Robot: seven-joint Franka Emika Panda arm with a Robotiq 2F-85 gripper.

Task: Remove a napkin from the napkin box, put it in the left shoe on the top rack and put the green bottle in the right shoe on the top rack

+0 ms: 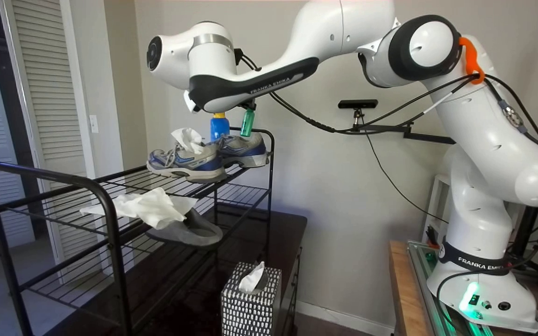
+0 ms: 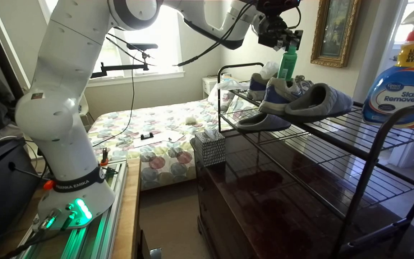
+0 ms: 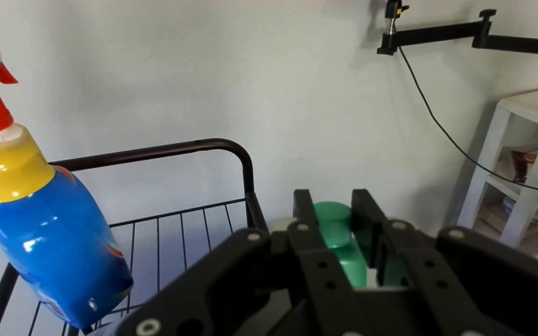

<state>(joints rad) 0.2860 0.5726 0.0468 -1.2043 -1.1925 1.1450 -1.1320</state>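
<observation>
Up at left in an exterior view rises the smooth white arm [image 2: 70, 72], elbow bent, forearm reaching across! Below it, the white-flecked black napkin box [image 2: 210, 148]; on the wire top rack [image 2: 336, 141], a crumpled napkin [image 2: 269, 70] pokes from the left sneaker [image 2: 257, 86]; jaws aim nearly sideways, pinched on the slightly tilted green bottle [image 2: 288, 64], its base at the opening of the right sneaker [image 2: 277, 93], contact unclear; then a quilted slipper [image 2: 331, 104].

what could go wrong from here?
Gripped only near its top by the end effector, the green bottle might twist or slip if it catches the sneaker below. The tissue poking out of the neighbouring sneaker could be knocked loose. A sideways move might hit the spray bottle on the top rack.
</observation>
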